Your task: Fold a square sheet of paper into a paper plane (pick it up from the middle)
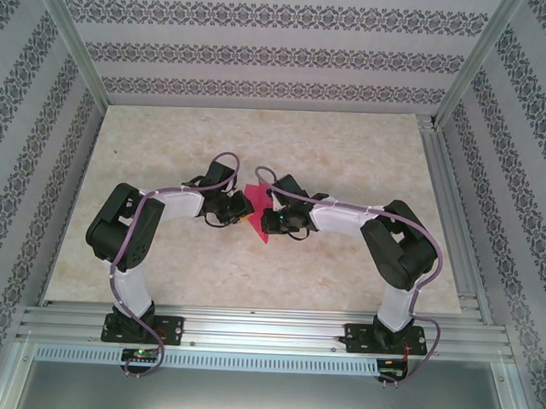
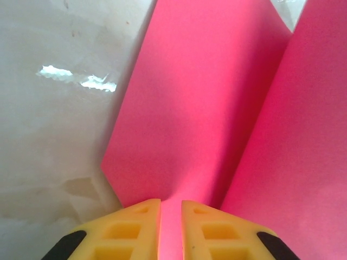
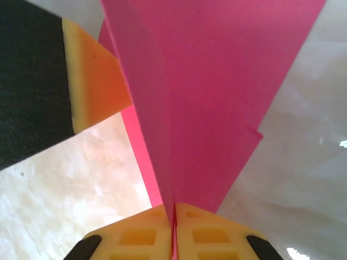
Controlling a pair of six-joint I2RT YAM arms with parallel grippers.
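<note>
The pink sheet of paper (image 1: 255,217) is on the table under my left gripper, with one flap raised by my right gripper, folded along several creases. In the left wrist view the sheet of paper (image 2: 200,108) shows as two angled panels, and a ridge of it runs into the narrow gap of my left gripper (image 2: 171,208), which is part open. My right gripper (image 3: 174,208) is shut tight on a folded edge of the sheet of paper (image 3: 211,97), which fans out above it as a wedge. One left fingertip (image 3: 92,86) shows just beside that wedge. I cannot tell whether it has the paper plane's shape.
The beige marbled table (image 1: 258,140) lies under both arms. Patterned walls and metal frame posts (image 1: 75,48) enclose it at the back and sides. A metal rail (image 1: 266,328) runs along the near edge by the arm bases.
</note>
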